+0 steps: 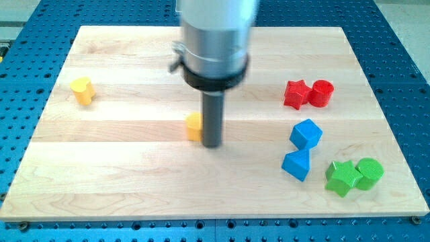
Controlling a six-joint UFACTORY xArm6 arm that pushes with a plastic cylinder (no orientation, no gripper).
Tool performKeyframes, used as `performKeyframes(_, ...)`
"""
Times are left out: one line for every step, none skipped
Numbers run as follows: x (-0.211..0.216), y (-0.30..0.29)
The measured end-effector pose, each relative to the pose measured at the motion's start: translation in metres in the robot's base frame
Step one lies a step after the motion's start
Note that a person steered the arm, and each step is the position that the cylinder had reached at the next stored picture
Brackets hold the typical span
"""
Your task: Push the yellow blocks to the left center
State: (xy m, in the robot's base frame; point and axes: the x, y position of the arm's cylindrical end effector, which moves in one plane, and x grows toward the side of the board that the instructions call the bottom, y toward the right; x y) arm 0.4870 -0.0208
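Observation:
A yellow block (82, 90), rounded like a heart or cylinder, sits at the view's left on the wooden board (121, 175). A second yellow block (194, 126) lies near the board's middle, partly hidden by my rod. My tip (212, 144) moves low over the board right against this block's right side, touching or nearly touching it. The rod hangs from a wide grey cylinder (215, 40) at the view's top.
At the view's right are a red star block (295, 93) and red cylinder (322, 93), two blue blocks (306, 133) (297, 164), and a green star block (342, 177) beside a green cylinder (369, 173). A blue perforated table (403, 81) surrounds the board.

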Motion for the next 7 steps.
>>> performKeyframes(-0.034, -0.038)
performKeyframes(-0.053, -0.130)
performKeyframes(-0.075, -0.166)
performKeyframes(-0.075, -0.153)
performKeyframes(-0.106, -0.129)
performKeyframes(-0.121, -0.144)
performKeyframes(-0.115, -0.161)
